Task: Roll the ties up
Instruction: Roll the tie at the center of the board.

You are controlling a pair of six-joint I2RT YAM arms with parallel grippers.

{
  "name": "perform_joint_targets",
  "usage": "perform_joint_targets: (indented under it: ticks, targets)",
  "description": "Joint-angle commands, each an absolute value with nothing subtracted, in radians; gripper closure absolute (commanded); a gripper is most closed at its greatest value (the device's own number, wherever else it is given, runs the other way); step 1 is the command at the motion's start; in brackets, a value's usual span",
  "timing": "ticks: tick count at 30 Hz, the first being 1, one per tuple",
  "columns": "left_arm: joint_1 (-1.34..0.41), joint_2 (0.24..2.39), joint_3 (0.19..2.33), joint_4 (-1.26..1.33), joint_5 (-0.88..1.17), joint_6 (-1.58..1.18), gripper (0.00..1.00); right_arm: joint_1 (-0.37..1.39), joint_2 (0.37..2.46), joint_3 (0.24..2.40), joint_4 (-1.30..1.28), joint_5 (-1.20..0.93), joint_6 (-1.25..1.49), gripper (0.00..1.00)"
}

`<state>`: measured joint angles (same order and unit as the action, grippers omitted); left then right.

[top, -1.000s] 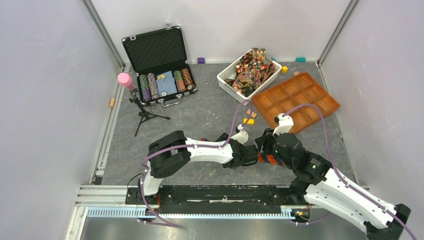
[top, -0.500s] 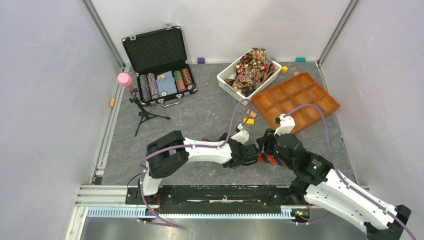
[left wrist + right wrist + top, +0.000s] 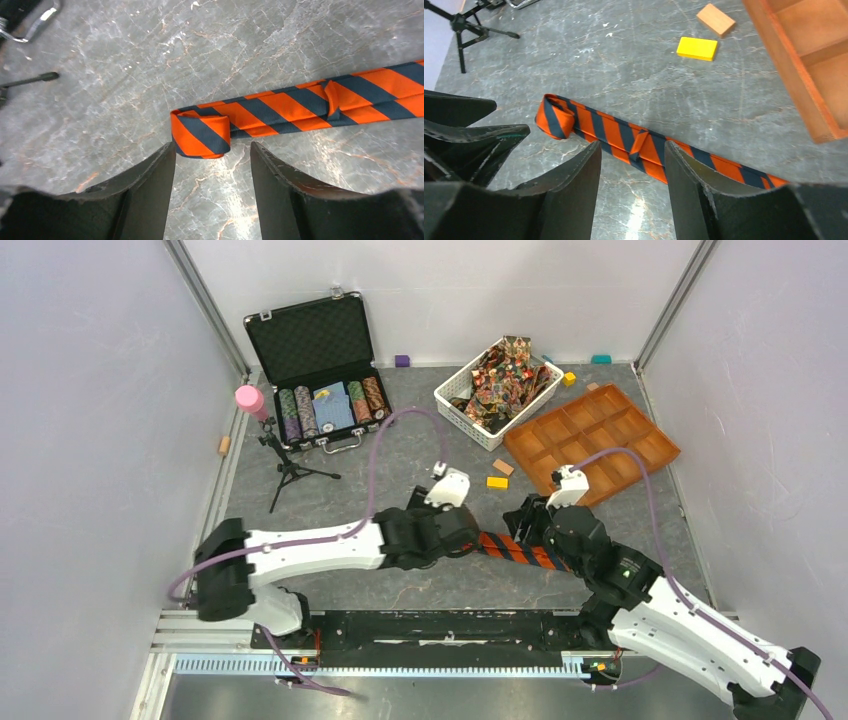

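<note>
Fabric likely to slip: orange-and-dark striped necktie on grey marbled worktop, one end curled.
Soft, light; left fingers and right fingers gape empty; the curl looks best to pinch.

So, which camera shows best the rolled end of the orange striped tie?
The left wrist view: the rolled end sits close and sharp in the middle. The right wrist view shows that end smaller, at the left. In the top view it is hidden under the left arm; only the flat tie shows.
</note>
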<state>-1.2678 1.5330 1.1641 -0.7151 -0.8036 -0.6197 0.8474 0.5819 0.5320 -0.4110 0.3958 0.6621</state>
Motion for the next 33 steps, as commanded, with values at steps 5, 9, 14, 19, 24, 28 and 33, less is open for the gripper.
perform_joint_targets:
  ticks: [5,9,14,19,24,28,33]
  targets:
    - [-1.008,1.097,0.736,-0.256,-0.378,-0.593,0.37,0.845,0.763,0.472,-0.120,0.159,0.714,0.51]
    - [-0.856,0.931,0.558,-0.133,-0.244,-0.617,0.37,0.848,0.889,0.403,0.115,0.018,0.779,0.56]
    - [-0.726,0.830,0.411,-0.008,-0.121,-0.650,0.34,0.898,1.066,0.416,0.283,-0.050,0.832,0.59]
    - [-0.684,0.844,0.338,0.113,-0.079,-0.657,0.32,0.947,1.229,0.474,0.384,-0.068,0.858,0.60]
    - [-0.665,0.868,0.308,0.149,-0.064,-0.649,0.31,0.949,1.349,0.533,0.409,-0.061,0.873,0.62]
    - [-0.654,0.889,0.286,0.192,-0.048,-0.636,0.31,0.942,1.421,0.581,0.417,-0.064,0.879,0.63]
    - [-0.637,0.949,0.268,0.253,-0.022,-0.634,0.31,0.911,1.482,0.591,0.461,-0.086,0.923,0.64]
